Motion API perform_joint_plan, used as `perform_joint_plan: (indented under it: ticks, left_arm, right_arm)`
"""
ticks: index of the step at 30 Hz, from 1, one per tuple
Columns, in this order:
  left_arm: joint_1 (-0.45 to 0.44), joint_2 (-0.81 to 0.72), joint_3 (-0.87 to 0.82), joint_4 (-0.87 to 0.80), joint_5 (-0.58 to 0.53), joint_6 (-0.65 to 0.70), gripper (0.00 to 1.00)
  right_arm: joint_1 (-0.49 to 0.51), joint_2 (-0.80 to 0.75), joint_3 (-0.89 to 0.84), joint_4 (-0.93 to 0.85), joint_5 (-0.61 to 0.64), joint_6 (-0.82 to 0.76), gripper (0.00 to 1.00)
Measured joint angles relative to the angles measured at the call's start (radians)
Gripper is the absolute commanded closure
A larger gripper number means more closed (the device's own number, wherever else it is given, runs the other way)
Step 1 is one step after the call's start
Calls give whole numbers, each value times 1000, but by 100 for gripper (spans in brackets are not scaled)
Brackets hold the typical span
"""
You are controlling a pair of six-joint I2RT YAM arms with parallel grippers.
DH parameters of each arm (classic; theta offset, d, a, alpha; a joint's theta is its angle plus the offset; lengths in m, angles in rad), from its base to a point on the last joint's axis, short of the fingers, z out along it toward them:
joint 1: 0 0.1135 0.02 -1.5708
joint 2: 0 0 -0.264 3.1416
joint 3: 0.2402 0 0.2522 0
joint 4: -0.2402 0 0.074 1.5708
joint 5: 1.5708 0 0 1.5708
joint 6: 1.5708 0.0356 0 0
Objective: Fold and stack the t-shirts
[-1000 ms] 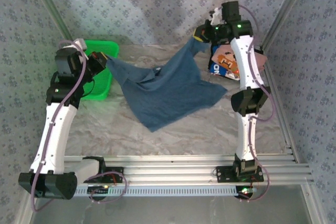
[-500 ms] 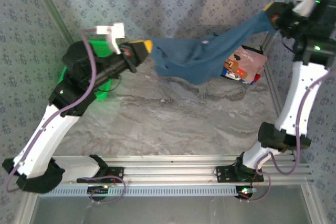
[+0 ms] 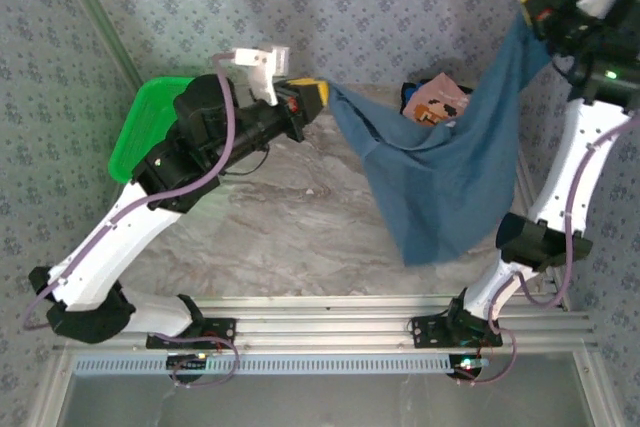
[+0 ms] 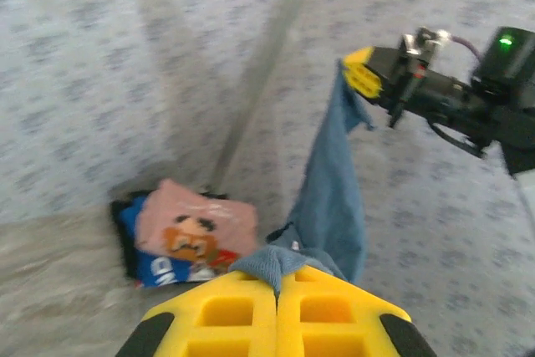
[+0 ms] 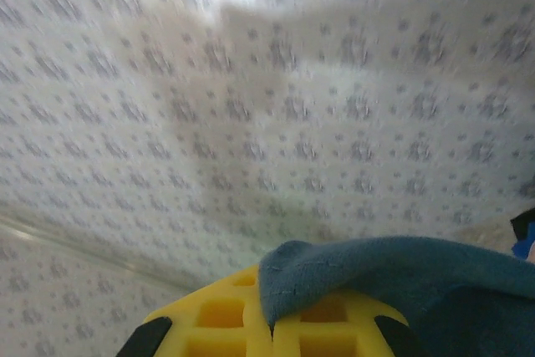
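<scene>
Nearest the arm bases, the marbled counter (image 3: 300, 237) is bare, and behind this bare strip hangs the lower edge of a plain teal-blue t-shirt (image 3: 450, 167), which is held up in the air over the right half and stretched between the two arms. Whether its lowest corner touches the counter cannot be told. One upper corner is pinched by the left gripper (image 3: 318, 97), whose yellow jaws are pressed together on a fold of the cloth, as is seen close up in the left wrist view. The other corner is lifted about as high by the right gripper (image 3: 535, 7), and its jaws are likewise clamped on the fabric, with the cloth bunched over their tips in the right wrist view. No print or label is seen on this shirt. Farther back on the left, a green basket (image 3: 145, 127) is partly covered by the left arm, so its contents cannot be made out. At the far right corner, behind the hanging shirt, a folded stack is set on the counter: a pink shirt (image 4: 196, 223) with a red-brown blocky figure lies on top of a dark blue shirt (image 4: 155, 269), whose white lettering is too blurred to be read.
</scene>
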Motion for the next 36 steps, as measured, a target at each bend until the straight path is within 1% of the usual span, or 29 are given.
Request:
perform_joint_plan:
  ticks: [1, 4, 6, 7, 9, 12, 13, 15, 17, 19, 20, 21, 22, 24, 25, 26, 28, 31, 33, 36]
  left_arm:
    - [21, -26, -49, -1, -26, -10, 100]
    - [82, -115, -241, -2, -121, -50, 100]
    - [123, -179, -397, -7, -171, -84, 100]
    - [145, -201, -461, -9, -185, -101, 100]
    - [222, -245, -606, -27, -214, -146, 100]
    - [333, -283, -755, -62, -243, -196, 100]
    - [357, -293, -787, -69, -250, -206, 100]
    - [393, -323, -839, -90, -265, -221, 100]
    - [422, -359, -873, -94, -270, -237, 100]
    - [444, -389, -893, -93, -277, -247, 100]
    - [455, -401, -901, -94, -285, -252, 100]
    - [461, -409, -909, -93, -293, -258, 100]
    - [465, -412, -919, -93, -299, -265, 100]
    - [477, -414, -950, -92, -306, -283, 100]
    - [482, -411, -964, -93, -310, -291, 100]
    - [489, -404, -979, -97, -312, -302, 100]
    - [504, -388, -996, -108, -318, -323, 100]
    - [517, -382, -1020, -120, -317, -347, 100]
    - [518, -384, -1028, -119, -314, -359, 100]
    - [518, -401, -1033, -115, -292, -369, 100]
  right_arm:
    - [41, 23, 2, -11, 7, -18, 100]
    - [208, 122, 3, -64, 52, -104, 100]
    - [325, 214, 4, -89, 92, -164, 100]
    - [368, 255, 10, -97, 108, -181, 100]
    - [465, 385, 61, -117, 151, -225, 100]
    - [573, 559, 149, -133, 223, -279, 99]
    - [600, 599, 165, -134, 241, -293, 98]
    - [653, 660, 167, -130, 283, -325, 94]
    - [688, 686, 167, -130, 321, -353, 90]
    - [709, 688, 167, -124, 350, -382, 78]
    - [715, 684, 167, -115, 365, -397, 67]
    - [717, 680, 167, -109, 377, -416, 48]
    - [718, 676, 167, -109, 392, -429, 36]
    - [714, 664, 161, -114, 422, -459, 17]
    - [712, 654, 150, -121, 430, -475, 12]
    - [710, 637, 128, -137, 436, -495, 9]
    - [706, 581, 47, -173, 439, -533, 9]
    - [713, 394, -248, -217, 455, -571, 9]
    - [729, 206, -537, -220, 468, -559, 10]
    - [753, -87, -969, -190, 465, -475, 12]
